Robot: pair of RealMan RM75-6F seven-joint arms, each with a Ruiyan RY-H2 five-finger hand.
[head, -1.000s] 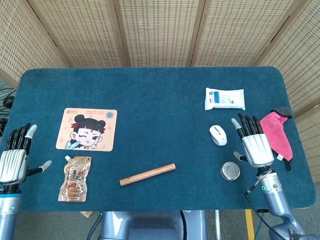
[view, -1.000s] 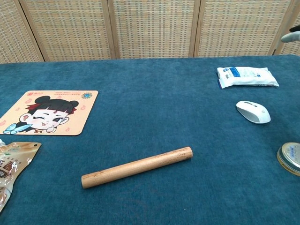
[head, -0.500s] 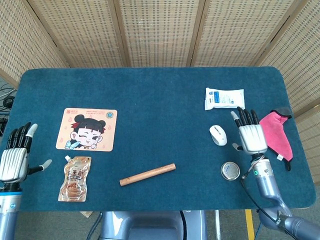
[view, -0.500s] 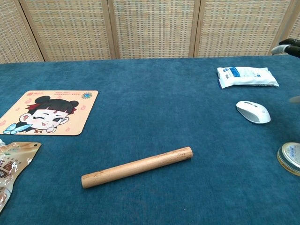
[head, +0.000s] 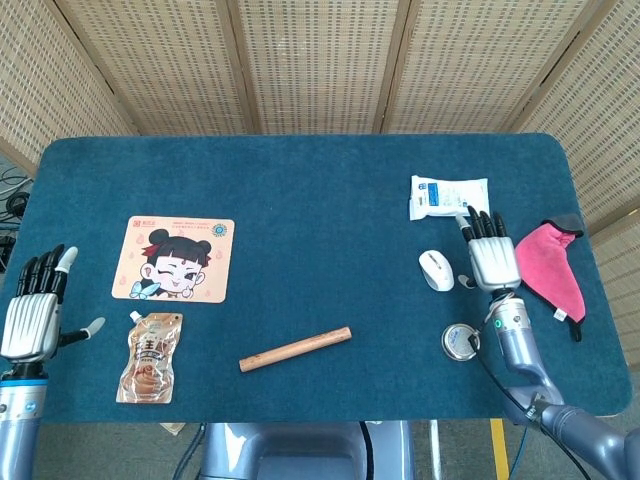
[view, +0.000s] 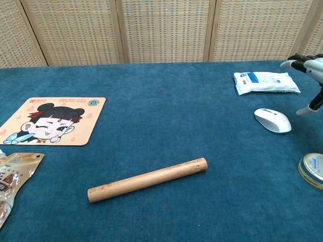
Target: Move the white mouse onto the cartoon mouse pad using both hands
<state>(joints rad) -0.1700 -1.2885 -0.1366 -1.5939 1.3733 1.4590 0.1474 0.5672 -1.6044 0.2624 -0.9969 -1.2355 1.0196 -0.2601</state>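
Observation:
The white mouse lies on the blue table at the right. The cartoon mouse pad, orange with a winking girl's face, lies flat at the left. My right hand hovers open just right of the mouse, fingers spread and pointing away, not touching it. My left hand is open at the table's left edge, below and left of the pad, holding nothing; the chest view does not show it.
A wooden rod lies in the middle front. A snack pouch sits below the pad. A white wipes pack lies behind the mouse, a round tin in front, a pink cloth at the right edge.
My right hand has moved forward and left, closing in on the mouse's right side and entering the chest view. The left hand has barely moved.

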